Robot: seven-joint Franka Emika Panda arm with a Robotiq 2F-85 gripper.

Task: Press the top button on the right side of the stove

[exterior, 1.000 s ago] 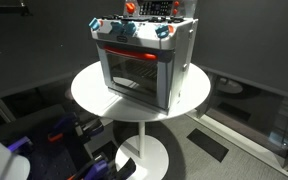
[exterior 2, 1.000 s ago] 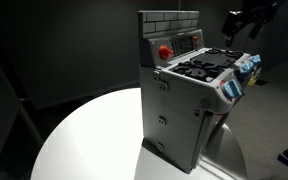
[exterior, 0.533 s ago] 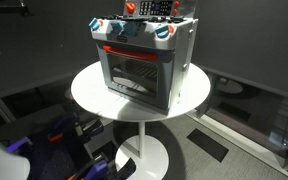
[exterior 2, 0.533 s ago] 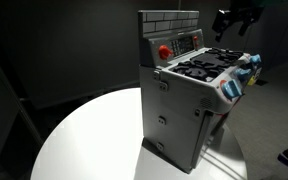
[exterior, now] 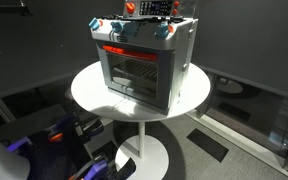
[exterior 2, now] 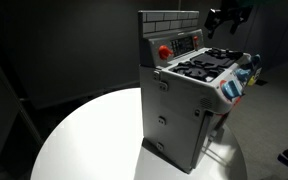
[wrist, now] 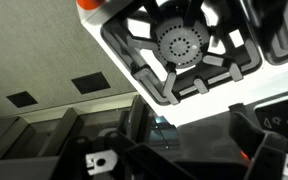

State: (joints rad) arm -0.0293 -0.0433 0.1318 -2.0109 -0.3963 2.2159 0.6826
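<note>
Dark room, round white table (exterior: 89, 90): the stove (exterior: 144, 55) stands in its middle, with the top free to reach. In an exterior view the gripper (exterior 2: 226, 20) hangs above the stove's far right corner, probably to line up with the buttons. Wrist view shows a burner (wrist: 179, 45) close below; whether the fingers are open or closed I cannot tell.

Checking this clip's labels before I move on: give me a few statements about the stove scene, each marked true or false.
1. The stove stands upright on a round white table. True.
2. The pincer grips the glass door. False: it hangs above the stove's top, apart from the door.
3. The wrist view shows a black burner grate. True.
4. The strip above the door is green. False: it is red-orange.
</note>
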